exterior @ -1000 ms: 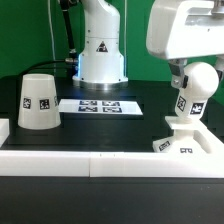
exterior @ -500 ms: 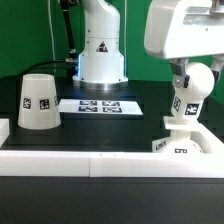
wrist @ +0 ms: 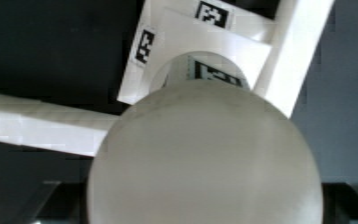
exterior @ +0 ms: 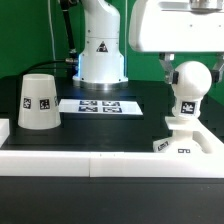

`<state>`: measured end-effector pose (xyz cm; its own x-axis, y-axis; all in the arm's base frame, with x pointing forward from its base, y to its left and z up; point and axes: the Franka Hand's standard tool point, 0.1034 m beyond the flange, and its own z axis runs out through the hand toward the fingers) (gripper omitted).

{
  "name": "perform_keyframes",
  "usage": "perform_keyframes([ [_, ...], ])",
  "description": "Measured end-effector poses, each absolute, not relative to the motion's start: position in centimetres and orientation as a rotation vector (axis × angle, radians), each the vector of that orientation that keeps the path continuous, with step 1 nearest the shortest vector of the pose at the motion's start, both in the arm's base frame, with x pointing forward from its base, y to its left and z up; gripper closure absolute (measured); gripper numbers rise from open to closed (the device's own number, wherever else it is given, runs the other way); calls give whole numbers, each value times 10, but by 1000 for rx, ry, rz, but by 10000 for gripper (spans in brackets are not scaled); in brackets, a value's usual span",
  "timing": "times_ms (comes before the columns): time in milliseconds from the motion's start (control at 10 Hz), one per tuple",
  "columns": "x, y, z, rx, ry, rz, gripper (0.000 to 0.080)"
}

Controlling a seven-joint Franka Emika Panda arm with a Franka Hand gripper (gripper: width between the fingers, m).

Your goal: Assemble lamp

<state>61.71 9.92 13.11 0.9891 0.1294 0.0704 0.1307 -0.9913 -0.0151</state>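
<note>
Seeing black-and-white square tags on the round matte white bulb point(exterior: 190, 84) under my downward-pointing gripper point(exterior: 178, 64), I could see its fingers closed on the bulb.

The gripper point(exterior: 170, 68) shows plainly in the exterior view, its jaws closed on the sides of the bulb; the arm point(exterior: 170, 25) is cut off by the top edge; in the wrist view the bulb is blurred and covers most of the base point(wrist: 172, 45).
</note>
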Motion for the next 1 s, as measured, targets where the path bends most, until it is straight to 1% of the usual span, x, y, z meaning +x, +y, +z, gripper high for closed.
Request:
perform_keyframes([
  [200, 615, 99, 132, -3110, -18, -149, 222],
  [700, 616, 93, 132, -3066, 464, -141, 222],
  [1000, 613, 93, 131, -2927, 953, -33, 222],
])
